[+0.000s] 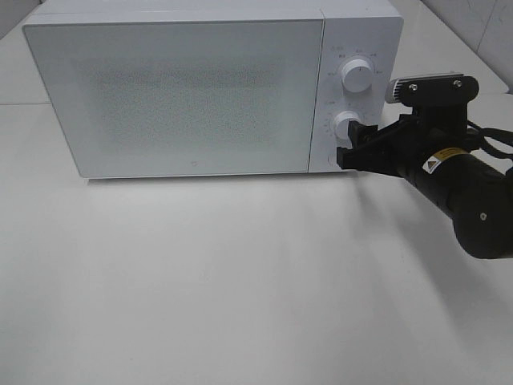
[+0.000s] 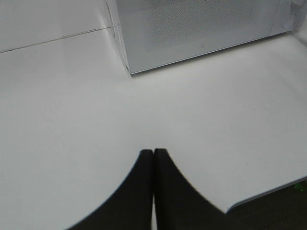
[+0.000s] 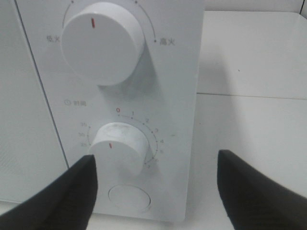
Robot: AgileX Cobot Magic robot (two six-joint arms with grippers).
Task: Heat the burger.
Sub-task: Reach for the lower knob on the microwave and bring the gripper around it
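Microwave point(image 1: 192, 88) stands shut at the far side of the table point(image 1: 240, 305) in the high view. The burger is not seen and is probably inside. The right gripper point(image 1: 353, 148) is at the lower knob point(image 1: 346, 126).

In the left wrist view the left gripper point(image 2: 153, 158) is closed and empty above the table.

In the right wrist view the right jaws are wide and hold nothing, with the knob between them, its mark at about zero. The step seems to be setting the timer. The next move is either to grip and turn, or to back away.
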